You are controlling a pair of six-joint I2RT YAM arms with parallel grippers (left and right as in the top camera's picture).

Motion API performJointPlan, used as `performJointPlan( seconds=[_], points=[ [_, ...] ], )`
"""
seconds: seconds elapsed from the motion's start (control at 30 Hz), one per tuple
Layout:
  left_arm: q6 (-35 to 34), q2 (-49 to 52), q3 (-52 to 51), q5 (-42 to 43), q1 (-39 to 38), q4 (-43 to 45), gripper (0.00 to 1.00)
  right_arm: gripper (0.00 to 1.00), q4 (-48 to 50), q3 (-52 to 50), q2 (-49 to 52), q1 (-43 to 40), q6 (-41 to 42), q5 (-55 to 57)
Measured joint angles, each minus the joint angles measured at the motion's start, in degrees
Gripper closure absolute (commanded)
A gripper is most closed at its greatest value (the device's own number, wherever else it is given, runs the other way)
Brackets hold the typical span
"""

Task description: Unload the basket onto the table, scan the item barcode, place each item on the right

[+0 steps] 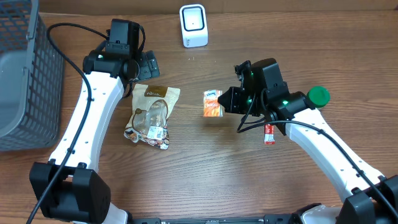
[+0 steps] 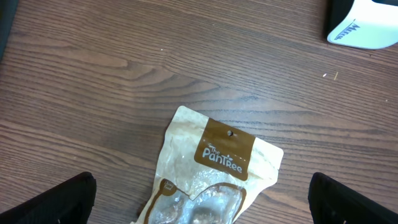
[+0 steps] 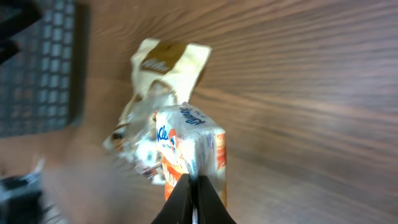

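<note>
Both arms wear smooth white shells on their long links, with black housings at the joints and blocky black bases. A thin black cable (image 1: pixel 62 25) loops off the left arm (image 1: pixel 99 93) (a shorter one dangles at the right wrist). The right arm (image 1: pixel 329 149) carries small green lights, with a round green cap (image 1: pixel 318 95) beside it. The right claw (image 3: pixel 192 182) is plain black.

Basket (image 1: pixel 18 74) far left, scanner (image 1: pixel 193 25) at back, pouch (image 1: pixel 151 115) left of small packet (image 1: pixel 213 103), perhaps raised.

One pouch (image 1: pixel 152 115), two packets (image 1: pixel 212 103), one scanner (image 1: pixel 193 25)
</note>
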Motion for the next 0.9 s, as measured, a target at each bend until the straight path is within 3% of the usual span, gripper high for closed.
performJointPlan(
  seconds=[0.2,0.33,0.5,0.67,0.77,0.9],
  points=[
    [0.0,0.0,0.0,0.0,0.0,0.0,0.00,0.96,-5.7,1.9,0.1,0.0,-0.3,4.0],
    [0.0,0.0,0.0,0.0,0.0,0.0,0.00,0.97,-13.8,10.7,0.7,0.0,-0.4,6.2],
    [0.0,0.0,0.0,0.0,0.0,0.0,0.00,0.96,-24.6,29.1,3.3,0.0,-1.4,8.9],
    [0.0,0.0,0.0,0.0,0.0,0.0,0.00,0.97,-41.6,60.5,16.0,0.0,-4.0,12.7],
    [0.0,0.0,0.0,0.0,0.0,0.0,0.00,0.96,-44.9,76.3,25.0,0.0,-5.4,14.1],
    [0.0,0.0,0.0,0.0,0.0,0.0,0.00,0.96,-44.5,84.5,32.2,0.0,-7.2,17.0]
  ],
)
